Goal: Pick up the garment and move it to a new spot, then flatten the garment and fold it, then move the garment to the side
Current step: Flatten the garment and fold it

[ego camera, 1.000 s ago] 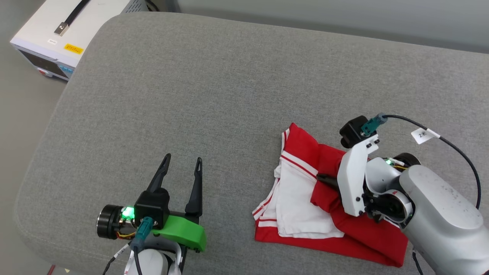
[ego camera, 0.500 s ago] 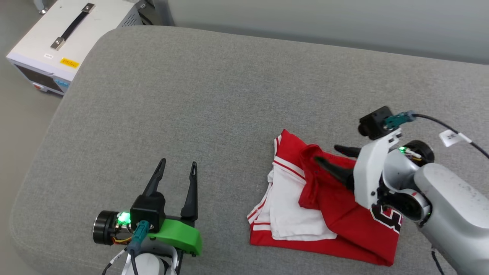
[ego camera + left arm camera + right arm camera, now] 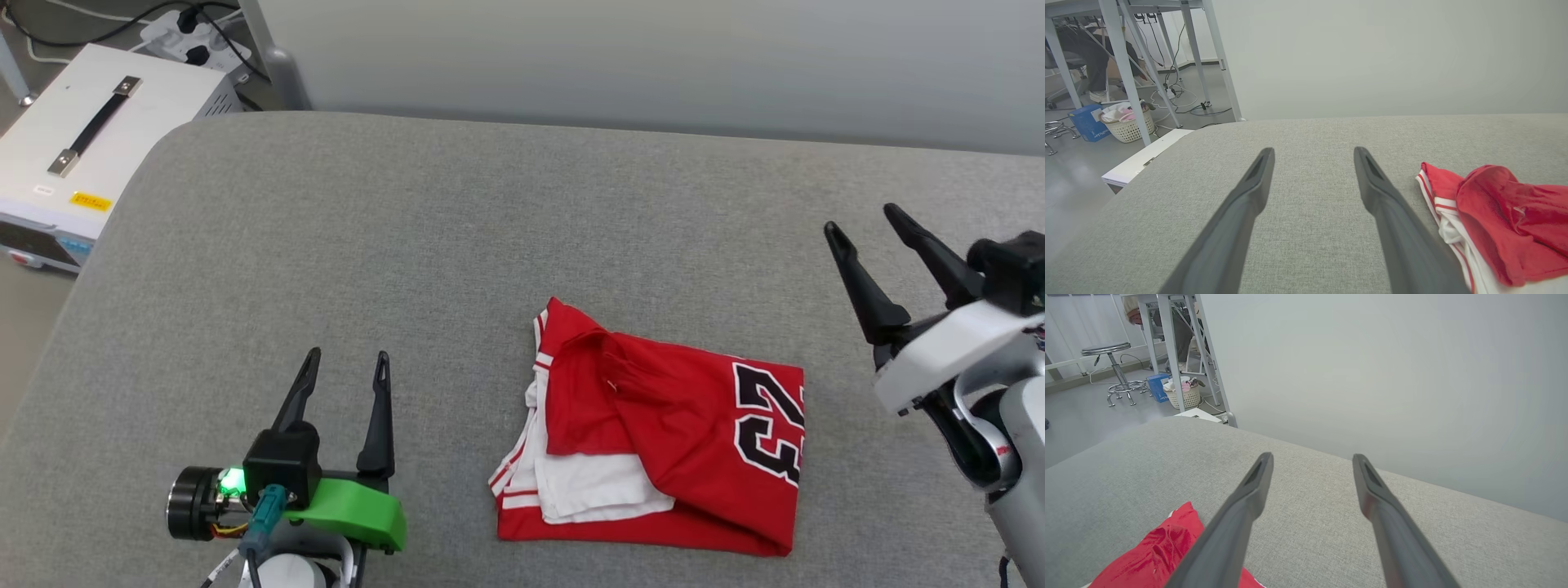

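Observation:
The garment (image 3: 678,433), a red jersey with white sleeve cloth and black numerals at its right end, lies folded on the grey cushioned surface (image 3: 457,245). Its left edge (image 3: 1490,220) appears at the right of the left wrist view, and a red corner (image 3: 1155,555) sits low in the right wrist view. My left gripper (image 3: 344,362) hovers open to the garment's left, nothing between its fingers (image 3: 1249,196). My right gripper (image 3: 861,220) hangs open to the garment's right, raised and apart from it, fingers (image 3: 1249,490) empty.
A white equipment box (image 3: 73,163) with a black handle stands off the surface's far left corner. A pale wall (image 3: 653,57) runs behind the surface. Table legs (image 3: 1126,69), a laundry basket (image 3: 1128,122) and a stool (image 3: 1116,371) stand on the floor beyond.
My right gripper opened, let go of the garment and drew back to the right. The red flap now lies over the fold, numerals showing. The head camera has tilted upward.

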{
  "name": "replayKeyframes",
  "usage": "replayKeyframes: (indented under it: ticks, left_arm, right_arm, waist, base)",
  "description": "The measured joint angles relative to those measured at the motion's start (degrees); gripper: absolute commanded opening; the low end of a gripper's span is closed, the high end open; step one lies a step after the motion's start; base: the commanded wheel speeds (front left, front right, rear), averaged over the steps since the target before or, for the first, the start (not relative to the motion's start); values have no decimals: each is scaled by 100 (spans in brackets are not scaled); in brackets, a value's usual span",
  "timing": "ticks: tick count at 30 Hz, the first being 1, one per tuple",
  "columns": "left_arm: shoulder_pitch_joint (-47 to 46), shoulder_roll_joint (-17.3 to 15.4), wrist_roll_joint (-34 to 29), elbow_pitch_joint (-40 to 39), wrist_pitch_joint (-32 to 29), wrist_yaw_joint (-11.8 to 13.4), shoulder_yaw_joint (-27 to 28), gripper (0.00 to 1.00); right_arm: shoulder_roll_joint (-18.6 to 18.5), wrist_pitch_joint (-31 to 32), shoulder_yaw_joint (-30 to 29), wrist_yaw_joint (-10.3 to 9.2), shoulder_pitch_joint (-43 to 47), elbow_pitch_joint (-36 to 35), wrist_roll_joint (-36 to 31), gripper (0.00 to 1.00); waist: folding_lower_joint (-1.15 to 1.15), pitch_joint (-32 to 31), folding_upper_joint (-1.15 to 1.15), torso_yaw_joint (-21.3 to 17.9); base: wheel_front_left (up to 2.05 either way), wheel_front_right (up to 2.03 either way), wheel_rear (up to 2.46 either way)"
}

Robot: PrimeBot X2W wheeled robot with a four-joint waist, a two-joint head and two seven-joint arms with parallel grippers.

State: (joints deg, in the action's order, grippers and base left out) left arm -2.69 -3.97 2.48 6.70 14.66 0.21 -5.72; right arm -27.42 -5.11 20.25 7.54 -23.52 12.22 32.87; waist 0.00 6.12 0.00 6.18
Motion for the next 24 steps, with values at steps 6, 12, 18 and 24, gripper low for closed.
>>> replayKeyframes:
  ticks: [6,12,18,24]
  left_arm:
    - [133,-23,0,-141,0,2,73,100]
    - [195,-27,-18,-218,0,-4,59,100]
    - [334,-35,-18,-260,0,-32,56,100]
    - [427,-42,-16,-255,0,-83,51,100]
  right_arm:
    - [398,-812,-932,-1,700,-224,-1091,100]
    - [980,-936,-1678,0,1460,-732,-1673,100]
    - [1592,-955,-2079,0,2092,-1507,-2130,100]
    - [1986,-955,-2320,-1,2688,-1656,-2282,100]
  waist:
    - [0,-181,0,-177]
    - [0,-308,0,-262]
    - [0,-385,0,-315]
    - [0,-487,0,-318]
  base:
    - [0,0,0]
    - [0,0,0]
    - [0,0,0]
    - [0,0,0]
